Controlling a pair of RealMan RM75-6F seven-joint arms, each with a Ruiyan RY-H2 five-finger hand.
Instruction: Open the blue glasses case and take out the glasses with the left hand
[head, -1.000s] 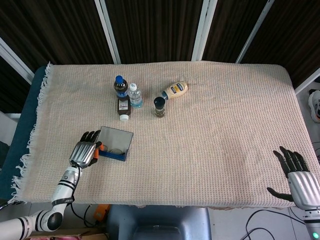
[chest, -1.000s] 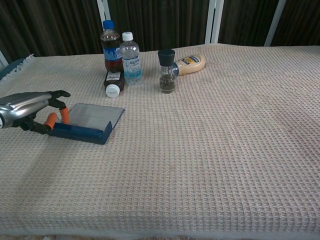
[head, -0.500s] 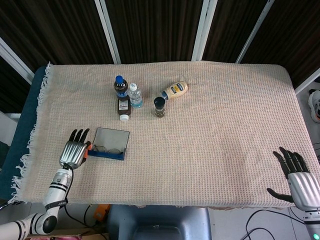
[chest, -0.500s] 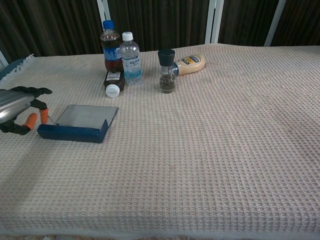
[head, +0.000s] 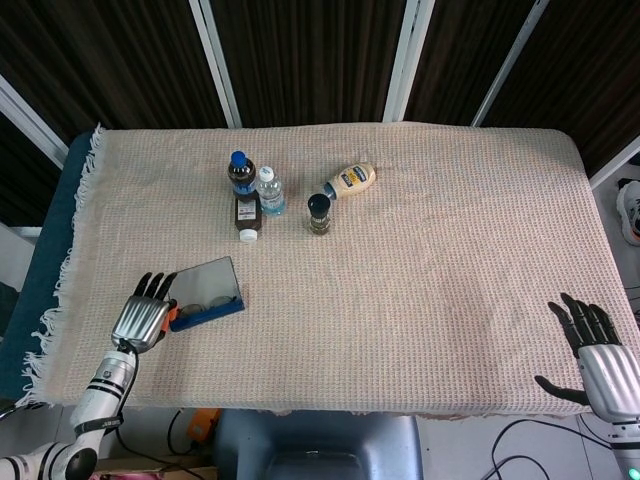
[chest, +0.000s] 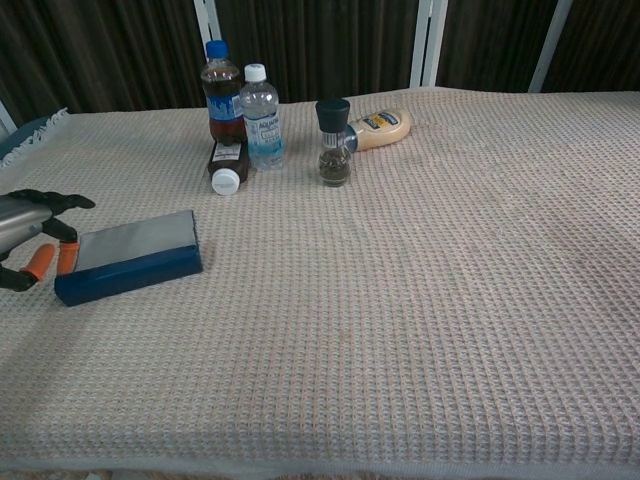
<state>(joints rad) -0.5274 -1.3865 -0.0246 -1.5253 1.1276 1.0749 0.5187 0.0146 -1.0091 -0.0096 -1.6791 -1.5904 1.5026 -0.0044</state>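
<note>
The blue glasses case (head: 207, 311) lies open near the table's front left, its grey lid (head: 208, 279) tipped back and the case turned at an angle. The chest view shows its blue front wall (chest: 127, 276). Dark lenses of the glasses (head: 205, 297) show faintly inside. My left hand (head: 145, 314) is at the case's left end, fingers curled, two of them with orange tips. My right hand (head: 596, 352) hovers open, palm down, at the front right table edge, far from the case.
At the back middle stand a cola bottle (head: 239, 172), a water bottle (head: 270, 190) and a pepper grinder (head: 319, 213). A brown bottle (head: 246, 215) and a mayonnaise bottle (head: 352, 179) lie beside them. The cloth's fringed left edge (head: 70, 270) runs close to my left hand.
My left hand has drawn back to the left and toward the front edge. The case slid and turned with it.
</note>
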